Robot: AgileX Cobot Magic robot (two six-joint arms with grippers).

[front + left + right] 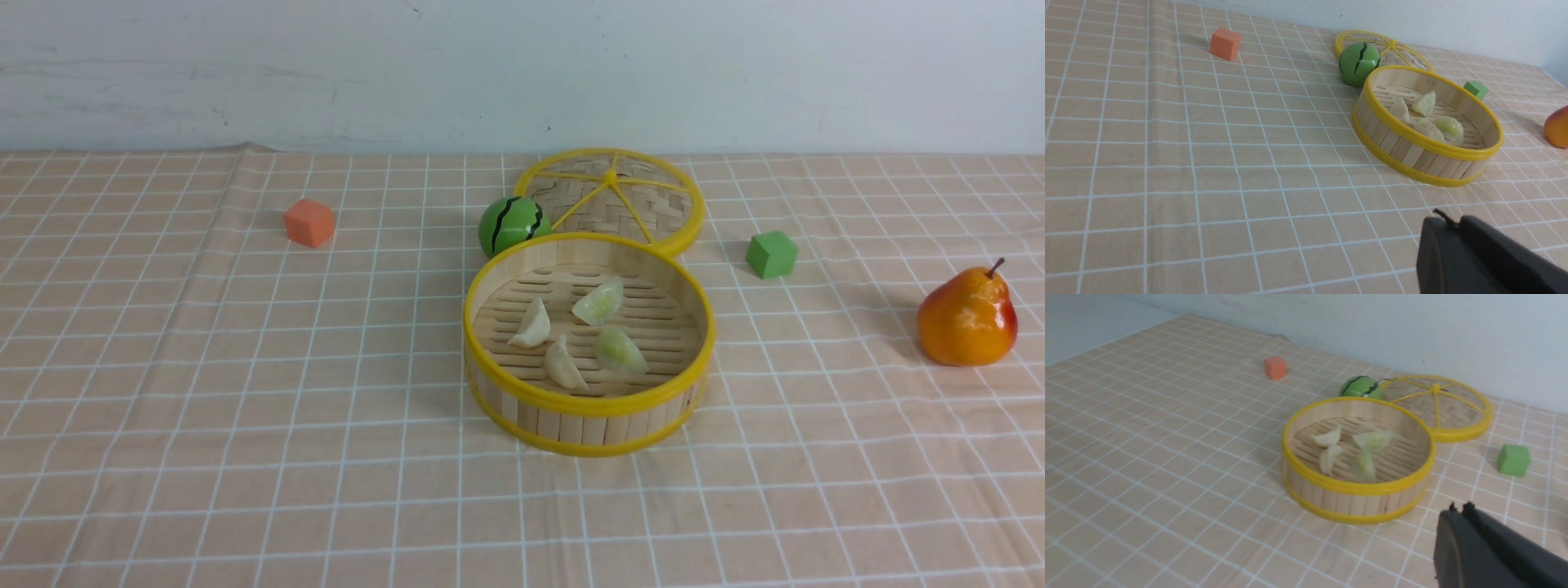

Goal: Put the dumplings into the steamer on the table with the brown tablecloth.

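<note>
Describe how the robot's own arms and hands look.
Only the ends of the two hands show, one in each wrist view. The left hand is dark grey to black, a smooth blurred shape with a small pointed tip. The right hand is similarly dark, with narrow pointed tips. No cables or markings can be made out, and the arms are out of view.
</note>
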